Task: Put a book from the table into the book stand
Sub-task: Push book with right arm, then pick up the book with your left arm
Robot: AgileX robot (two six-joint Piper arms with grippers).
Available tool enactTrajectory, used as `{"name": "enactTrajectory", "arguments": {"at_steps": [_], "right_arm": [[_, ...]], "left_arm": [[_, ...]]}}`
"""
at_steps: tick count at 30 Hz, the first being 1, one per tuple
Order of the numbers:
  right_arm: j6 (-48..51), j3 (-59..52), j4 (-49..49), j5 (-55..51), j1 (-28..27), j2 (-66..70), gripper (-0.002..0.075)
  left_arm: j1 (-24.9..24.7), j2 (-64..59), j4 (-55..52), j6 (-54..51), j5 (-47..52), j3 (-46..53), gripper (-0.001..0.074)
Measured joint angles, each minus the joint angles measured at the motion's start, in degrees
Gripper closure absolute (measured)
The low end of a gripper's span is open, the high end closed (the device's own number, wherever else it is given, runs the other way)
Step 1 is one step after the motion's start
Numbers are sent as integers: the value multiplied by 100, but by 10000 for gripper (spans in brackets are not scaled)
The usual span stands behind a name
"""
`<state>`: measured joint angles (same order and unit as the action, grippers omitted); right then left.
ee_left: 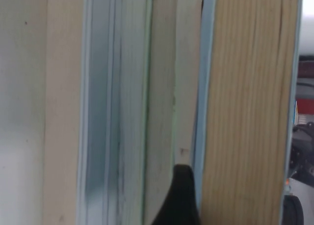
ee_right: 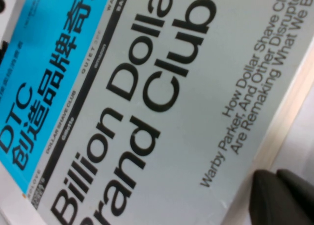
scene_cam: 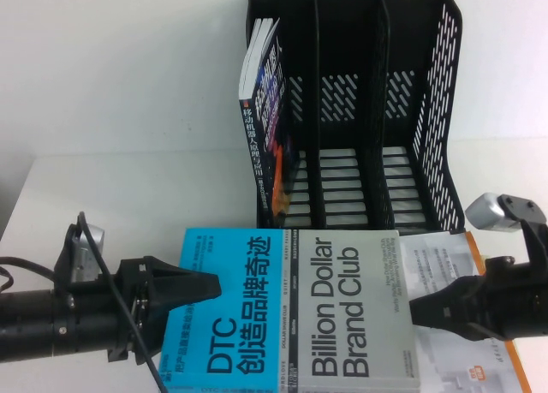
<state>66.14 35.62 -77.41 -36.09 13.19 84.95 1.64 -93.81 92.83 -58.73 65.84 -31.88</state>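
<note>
The blue-and-grey book [scene_cam: 325, 316] lies flat at the near middle of the table [scene_cam: 128, 196], partly over another book. My left gripper [scene_cam: 214, 286] is at its blue left edge. In the left wrist view its fingers [ee_left: 184, 195] sit on either side of the book's tan page block [ee_left: 245, 87], shut on it. My right gripper [scene_cam: 417, 307] is shut, its tip against the book's grey right edge. In the right wrist view the right gripper [ee_right: 277, 178] touches the page edge beside the cover [ee_right: 147, 112]. The black book stand [scene_cam: 351, 110] stands upright at the back.
A dark book with white Chinese spine text [scene_cam: 267, 110] leans in the stand's left slot; the middle and right slots are empty. A white, orange-bordered book [scene_cam: 454, 264] lies under the task book and sticks out at the right.
</note>
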Motion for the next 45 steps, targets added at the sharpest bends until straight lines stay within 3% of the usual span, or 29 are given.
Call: {"name": "enactTrajectory", "arguments": {"at_steps": [11,14,21,35,45], "right_arm": [[510,47,-536,-153,86,291,728],[523,47,-590,-178,86,322,728],[546,59,-613,-169,86,336,728],[653,60,-11,-147,99,53,728],[653,49,427,605,133,-1517,728]], "left_arm": [[-133,0,-69,-94,-101,0,194],[-259,0,-204,-182,-164,0,269],[-356,-6,-189,-383,-32,0,543],[-419,481,-327,-21,-78,-83,550],[-446,1387,-1635,1424,-126,-1362,554]]}}
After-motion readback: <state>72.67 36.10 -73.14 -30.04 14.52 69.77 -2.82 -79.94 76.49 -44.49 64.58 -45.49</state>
